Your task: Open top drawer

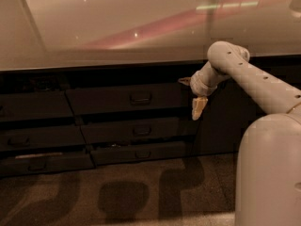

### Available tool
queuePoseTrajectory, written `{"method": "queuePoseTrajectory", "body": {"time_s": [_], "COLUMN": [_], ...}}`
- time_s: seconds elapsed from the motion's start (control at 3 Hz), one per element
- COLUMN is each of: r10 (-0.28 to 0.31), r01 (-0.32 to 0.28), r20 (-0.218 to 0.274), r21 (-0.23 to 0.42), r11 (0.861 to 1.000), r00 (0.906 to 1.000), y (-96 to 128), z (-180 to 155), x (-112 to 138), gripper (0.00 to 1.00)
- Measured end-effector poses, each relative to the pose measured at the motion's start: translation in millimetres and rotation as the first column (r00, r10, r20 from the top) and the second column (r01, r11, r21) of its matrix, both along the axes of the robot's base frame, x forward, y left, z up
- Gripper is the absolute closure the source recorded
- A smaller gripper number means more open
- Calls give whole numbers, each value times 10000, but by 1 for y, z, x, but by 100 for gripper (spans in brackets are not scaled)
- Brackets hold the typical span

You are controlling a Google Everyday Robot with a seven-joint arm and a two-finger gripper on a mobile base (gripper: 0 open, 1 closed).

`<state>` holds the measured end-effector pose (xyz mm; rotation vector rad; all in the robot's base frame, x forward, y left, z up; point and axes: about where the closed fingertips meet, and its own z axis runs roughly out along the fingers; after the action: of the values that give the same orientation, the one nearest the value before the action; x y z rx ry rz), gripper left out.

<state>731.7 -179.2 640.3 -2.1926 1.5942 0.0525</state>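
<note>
Top drawer [108,100] sits directly under the counter [117,60], left of the gripper [199,108], which hangs by the drawer front's right end. Its loop handle [140,98] lies further left. The gripper is open.

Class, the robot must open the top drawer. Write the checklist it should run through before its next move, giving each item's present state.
1. Handle of the top drawer in view: ok.
2. Top drawer not yet pulled out: ok, its front looks shut.
3. Pincer at the handle: not ok, it hangs near the drawer front's right end.
4. Pincer aimed at the handle: not ok, it points down.
5. Way from pincer to handle free: ok, nothing shows between them.
</note>
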Motion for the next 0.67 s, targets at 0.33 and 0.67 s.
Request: {"method": "queuePoseTrajectory", "body": {"time_s": [0.33,0.67], "r10": [-400,-580], "r01": [390,573], "r20": [-525,-281], "r21": [-196,-236], "r11": [9990,9981], "r00": [9978,9979], "y": [-9,-20], "z": [-11,1], "x": [14,27], "gripper": [0,0]}}
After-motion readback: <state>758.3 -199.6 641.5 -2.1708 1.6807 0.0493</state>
